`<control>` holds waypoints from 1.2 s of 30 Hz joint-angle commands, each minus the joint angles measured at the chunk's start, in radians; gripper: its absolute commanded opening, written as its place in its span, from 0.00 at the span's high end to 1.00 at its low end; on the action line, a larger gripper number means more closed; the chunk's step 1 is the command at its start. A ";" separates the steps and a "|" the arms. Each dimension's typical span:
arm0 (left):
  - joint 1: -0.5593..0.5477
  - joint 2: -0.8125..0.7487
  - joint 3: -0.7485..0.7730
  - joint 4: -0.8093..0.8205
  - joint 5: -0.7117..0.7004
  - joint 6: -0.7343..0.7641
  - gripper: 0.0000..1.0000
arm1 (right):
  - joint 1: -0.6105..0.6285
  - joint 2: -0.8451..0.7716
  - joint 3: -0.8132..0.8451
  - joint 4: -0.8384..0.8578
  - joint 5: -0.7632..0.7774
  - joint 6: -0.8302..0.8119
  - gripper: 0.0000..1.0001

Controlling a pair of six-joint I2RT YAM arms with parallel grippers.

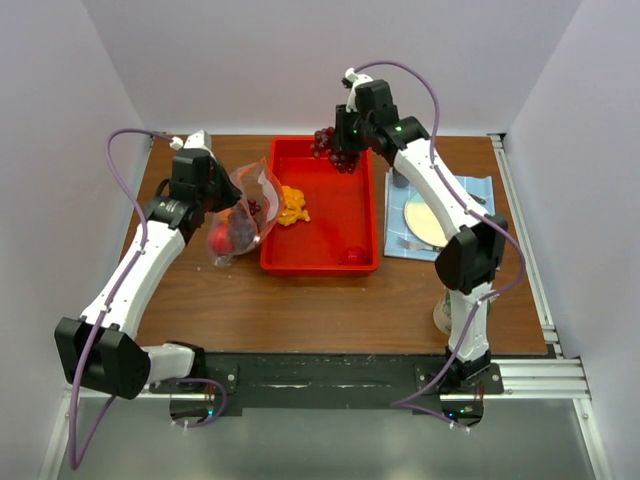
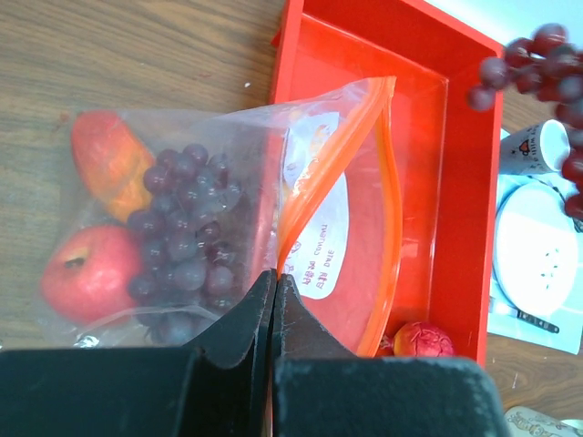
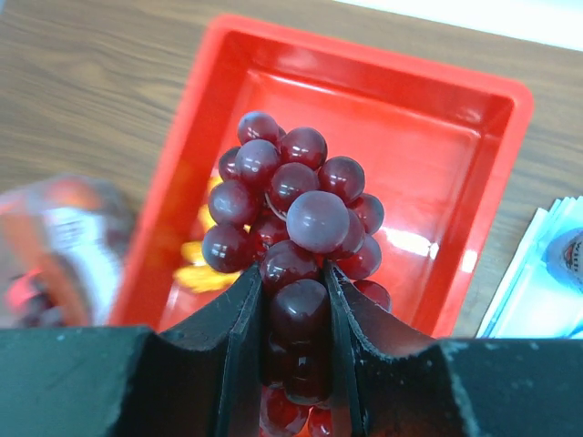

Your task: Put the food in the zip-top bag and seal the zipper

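Note:
My left gripper point(image 2: 273, 278) is shut on the zipper point(image 2: 392, 182) edge of the zip-top bag point(image 1: 245, 200), holding its mouth open beside the tray's left wall. Inside the clear bag lie a purple grape bunch point(image 2: 182, 228), a round red fruit point(image 2: 86, 273) and a longish orange-red fruit point(image 2: 109, 164). My right gripper point(image 3: 291, 271) is shut on a second grape bunch point(image 1: 335, 148), lifted above the far end of the red tray point(image 1: 335, 215). In the tray rest a yellow-orange cluster point(image 1: 292, 205) and a red fruit point(image 1: 352, 255).
To the right of the tray a blue cloth point(image 1: 475, 190) carries a plate point(image 1: 425, 220) with a fork and a small cup point(image 2: 537, 146). A white object point(image 1: 445, 315) stands by the right arm's base. White walls enclose the table on three sides.

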 commanded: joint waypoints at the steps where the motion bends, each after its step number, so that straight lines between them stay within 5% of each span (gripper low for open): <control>1: 0.009 0.009 0.000 0.064 0.021 -0.019 1.00 | 0.033 -0.118 -0.021 0.025 -0.075 0.033 0.86; 19: 0.009 0.023 0.021 0.069 0.061 -0.016 1.00 | 0.189 -0.262 -0.088 0.004 -0.229 0.001 0.83; 36: 0.009 0.006 0.024 0.067 0.104 -0.023 1.00 | 0.242 0.061 0.132 0.076 -0.266 0.144 0.82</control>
